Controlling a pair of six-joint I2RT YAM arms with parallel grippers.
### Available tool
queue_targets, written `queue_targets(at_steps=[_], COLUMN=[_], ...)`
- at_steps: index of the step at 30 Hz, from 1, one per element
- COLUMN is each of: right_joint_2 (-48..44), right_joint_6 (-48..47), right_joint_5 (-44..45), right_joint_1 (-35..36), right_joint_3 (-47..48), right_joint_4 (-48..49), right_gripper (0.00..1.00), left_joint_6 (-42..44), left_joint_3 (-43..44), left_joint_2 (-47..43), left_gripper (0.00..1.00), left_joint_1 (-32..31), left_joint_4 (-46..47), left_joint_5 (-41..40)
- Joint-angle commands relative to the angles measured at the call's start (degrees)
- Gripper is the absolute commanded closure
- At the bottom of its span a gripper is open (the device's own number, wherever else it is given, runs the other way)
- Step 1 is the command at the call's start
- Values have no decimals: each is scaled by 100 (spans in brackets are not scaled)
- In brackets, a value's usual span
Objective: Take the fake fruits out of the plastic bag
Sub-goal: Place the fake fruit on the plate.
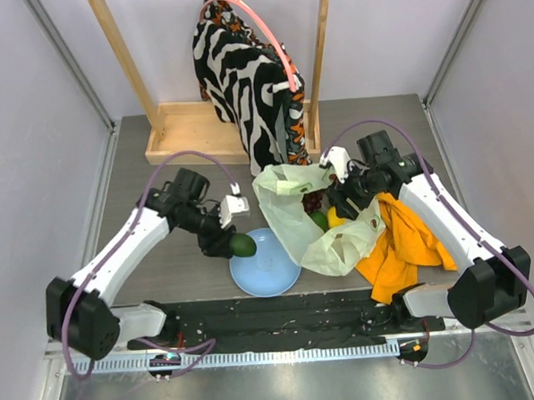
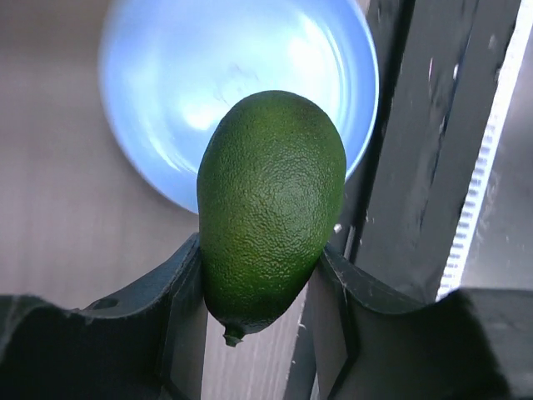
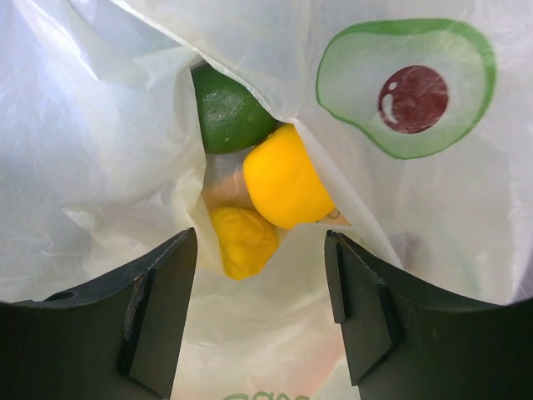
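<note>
Left gripper (image 2: 260, 254): nearest the left wrist lens, clenched on a dark green avocado (image 2: 271, 200) with a jaw pressed to each flank near its stem end.
Avocado's place: in the top view it hangs over the 10 o'clock rim of the light blue plate (image 1: 269, 279). It looks clear of the plate, though the gap cannot be judged.
Right gripper (image 3: 256, 250): jaws spread, grasping nothing, aimed into the open mouth of the plastic bag (image 3: 100, 125).
Bag's place: at 1 o'clock from the plate, with an orange cloth (image 1: 408, 242) at its 4 o'clock.
Inside the bag: a green fruit (image 3: 226, 112) at 11 o'clock of the opening, an orange-yellow fruit (image 3: 283, 175) in the middle, and a lemon (image 3: 241, 242) at 6 o'clock.
Step in hand: probably setting the first fruit down, with at least three left in the bag.
Next move: the left arm should shift toward the plate's centre, lower and let go. The right arm should then enter the mouth without snagging the film, and the orange-yellow fruit looks the most exposed.
</note>
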Motion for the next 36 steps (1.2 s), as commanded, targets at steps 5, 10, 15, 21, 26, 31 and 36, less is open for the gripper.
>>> queue_targets(at_steps=[5,10,15,21,26,31,36], right_joint_2=[-367,-842,-729,-369,114,475,871], right_joint_6=[-452,-840,-962,-1490,-1833,-1912,-1772], right_joint_5=[-82,-81,-204,-266,-126,313,551], right_joint_1=[35,175,527,712,721,712,712], right_joint_3=[307,8,-10,131,-79,-501,-765], right_joint_4=[-426,-401,-418,-471,-357,344,1040], right_gripper=[32,32,38,41,53,48,32], left_joint_6=[-200,-746,-763,-798,-1307,-1642,-1853], left_joint_3=[-202,-325,-579,-650,-659,-641,-501], left_joint_2=[1250,1716,1524,646,136,-243,-243], left_gripper=[95,70,41,25,25,25,25], left_joint_1=[-313,-374,-436,-436,-401,-357,-217], left_joint_4=[1598,2260,2358,1769,1628,1768,1848], left_joint_5=[-529,-538,-696,-705,-846,-1039,-995])
